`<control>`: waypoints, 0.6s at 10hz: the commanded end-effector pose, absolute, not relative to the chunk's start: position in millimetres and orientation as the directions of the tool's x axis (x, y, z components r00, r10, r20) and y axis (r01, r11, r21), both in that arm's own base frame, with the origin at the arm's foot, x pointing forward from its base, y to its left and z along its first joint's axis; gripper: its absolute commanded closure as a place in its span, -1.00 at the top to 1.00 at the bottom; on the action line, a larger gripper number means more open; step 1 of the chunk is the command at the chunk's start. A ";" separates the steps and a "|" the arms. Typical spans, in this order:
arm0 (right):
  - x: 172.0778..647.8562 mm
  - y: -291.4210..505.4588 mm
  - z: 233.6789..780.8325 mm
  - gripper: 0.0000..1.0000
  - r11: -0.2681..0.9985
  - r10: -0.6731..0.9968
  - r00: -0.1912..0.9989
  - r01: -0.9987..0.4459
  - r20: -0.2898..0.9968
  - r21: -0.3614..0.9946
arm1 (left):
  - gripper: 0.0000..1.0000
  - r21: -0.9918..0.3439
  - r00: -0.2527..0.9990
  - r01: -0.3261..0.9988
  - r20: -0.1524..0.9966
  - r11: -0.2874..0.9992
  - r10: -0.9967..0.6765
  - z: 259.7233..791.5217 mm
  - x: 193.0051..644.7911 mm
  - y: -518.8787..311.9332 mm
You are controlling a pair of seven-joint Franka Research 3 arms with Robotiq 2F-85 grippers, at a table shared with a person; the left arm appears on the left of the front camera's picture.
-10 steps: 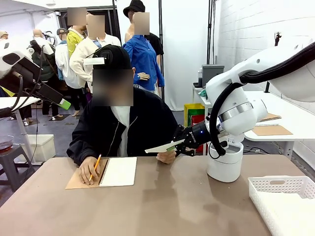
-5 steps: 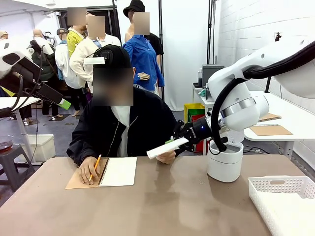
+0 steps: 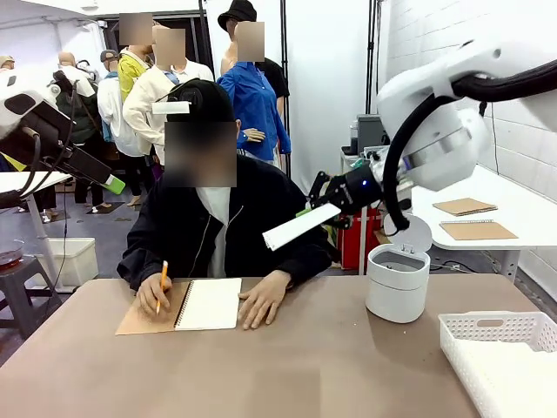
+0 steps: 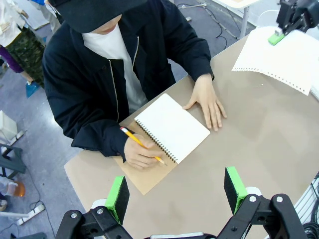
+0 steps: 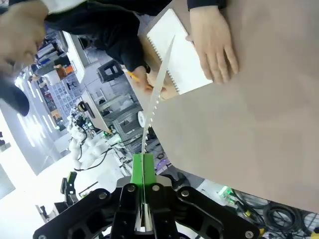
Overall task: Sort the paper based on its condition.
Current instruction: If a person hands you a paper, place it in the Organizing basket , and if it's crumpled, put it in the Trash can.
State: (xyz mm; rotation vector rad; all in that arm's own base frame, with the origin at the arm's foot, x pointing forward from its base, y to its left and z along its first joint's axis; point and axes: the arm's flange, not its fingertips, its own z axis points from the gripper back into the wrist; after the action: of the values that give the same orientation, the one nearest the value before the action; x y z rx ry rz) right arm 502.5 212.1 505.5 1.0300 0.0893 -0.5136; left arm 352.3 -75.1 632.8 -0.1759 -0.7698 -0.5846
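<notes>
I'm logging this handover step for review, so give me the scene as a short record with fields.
right gripper: shut on the paper sheet, held in the air above the table
left gripper: open, holding nothing, above the table
sheet edge: torn perforations along one side
person: one hand flat on the table, other hand holding a pencil
notebook: open, blank page
white bin: lid up
white basket: near right corner
</notes>
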 end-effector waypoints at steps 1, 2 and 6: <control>495.6 200.0 539.3 -1.00 0.525 -0.291 0.929 0.356 -0.229 0.773 | 1.00 0.061 0.566 0.554 0.704 0.830 -0.430 633.6 352.7 -74.1; 485.9 197.1 559.4 -1.00 0.584 -0.228 0.960 0.266 -0.160 0.767 | 1.00 0.061 0.566 0.554 0.704 0.830 -0.430 633.6 352.7 -74.1; 451.8 163.7 601.8 -1.00 0.820 0.096 0.995 -0.097 0.031 0.564 | 1.00 0.061 0.566 0.554 0.704 0.830 -0.430 633.6 352.7 -74.1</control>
State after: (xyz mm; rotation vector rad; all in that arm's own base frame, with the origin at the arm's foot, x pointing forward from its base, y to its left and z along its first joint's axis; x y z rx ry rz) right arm 446.5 175.8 602.7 0.6595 0.0356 0.0084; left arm 352.3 -75.1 632.8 -0.1759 -0.7696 -0.5846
